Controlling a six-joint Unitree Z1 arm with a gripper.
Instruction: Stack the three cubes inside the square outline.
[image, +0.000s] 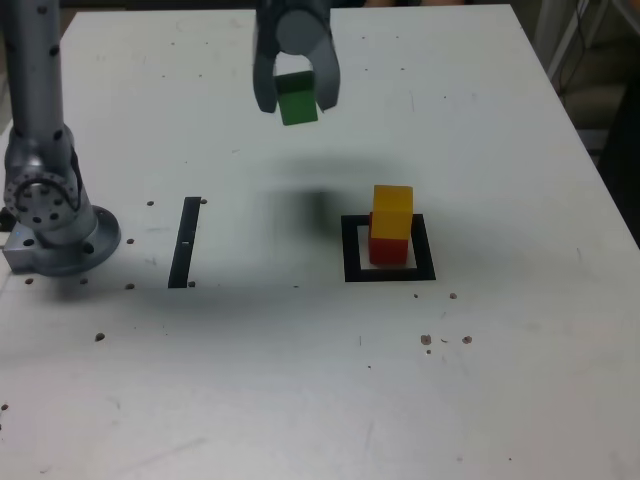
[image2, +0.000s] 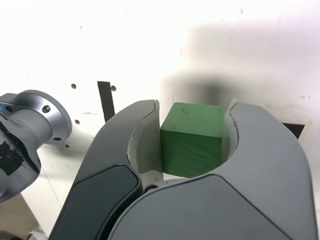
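On the white table (image: 300, 400), arm base (image: 50, 215) sits at the exterior view's left, its grey column rising out of frame; the same base shows in the wrist view (image2: 30, 125). Table surface is speckled with small dark holes and marks. Gripper (image: 297, 100) hangs in the air over the far middle of the table, well above the surface, its blurred shadow falling on the table below. Jaws pinch the green cube (image: 298, 97) from two sides; the wrist view shows both curved fingers (image2: 135, 135) pressed against the cube's (image2: 192, 140) opposite faces, top face clear. Square outline (image: 390, 272), thick black with a pale centre, lies toward the exterior view's right, well apart from the gripper. Thin black strip (image: 185, 242) lies between base and outline, also seen in the wrist view (image2: 105, 100). Inside the outline: red cube (image: 388, 250) on the pale centre, yellow cube (image: 392, 211) stacked on top of it, roughly aligned, upright.
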